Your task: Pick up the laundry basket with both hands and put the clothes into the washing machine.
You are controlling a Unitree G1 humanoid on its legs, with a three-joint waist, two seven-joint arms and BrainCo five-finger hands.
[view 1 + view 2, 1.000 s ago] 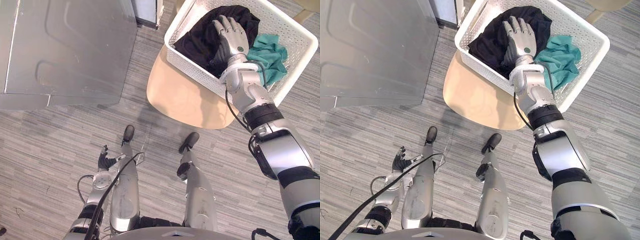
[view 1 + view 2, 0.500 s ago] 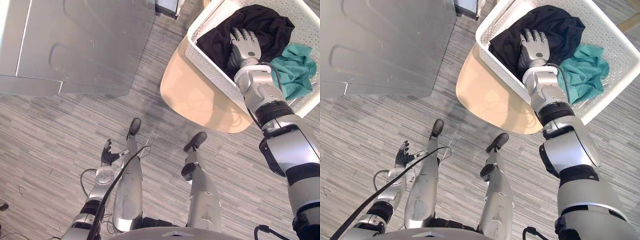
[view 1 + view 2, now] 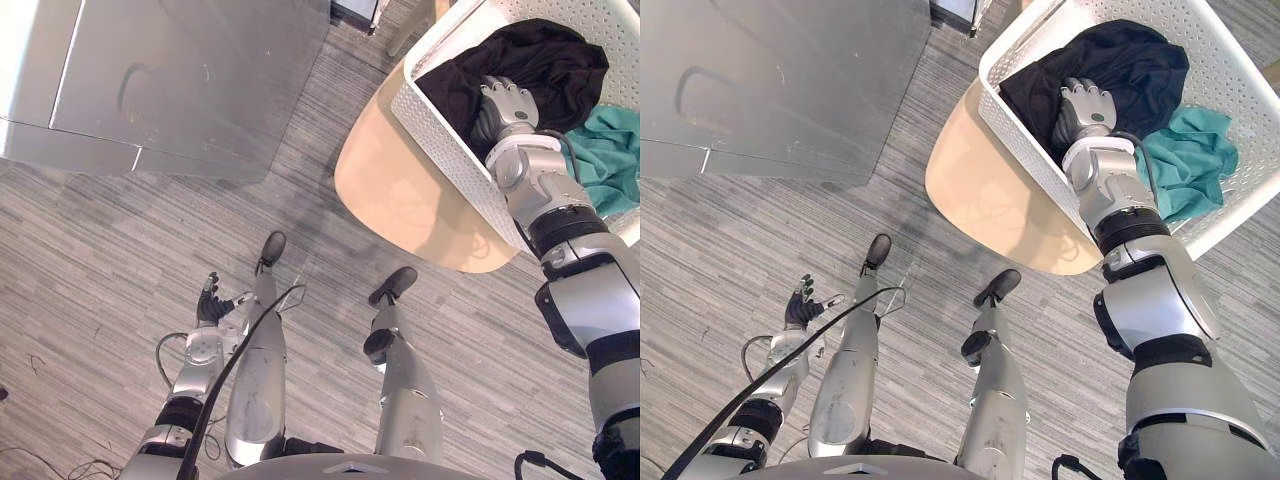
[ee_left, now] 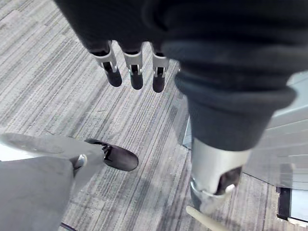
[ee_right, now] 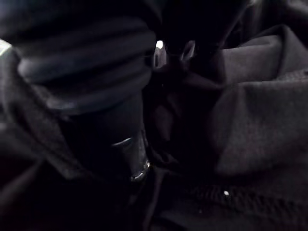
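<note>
Your right hand (image 3: 505, 100), 1 o'clock, lies in black cloth (image 3: 545, 60) inside the basket (image 3: 440, 130); you cannot tell its grip. Left hand (image 3: 208, 305), 7 o'clock: fingers loose, empty.

**Surroundings of the work area, seen from the head**

You are looking down on a floor (image 3: 120, 260) of grey boards with a fine streaked grain, laid in long bands across both eye views. The same boards pass beneath the left wrist view. Right of centre you see a round tabletop (image 3: 400, 190), pale tan and smooth. Its near edge curves free above the boards and throws a soft shadow to the left, while its far side is covered. Beyond it, at the upper edge, a pale slanted leg (image 3: 408, 32) meets the floor; it is perhaps a chair's, though too little shows to be sure. Just beside that leg sits a dark-based unit (image 3: 355, 8) with a pale front, cut off by the frame.
</note>
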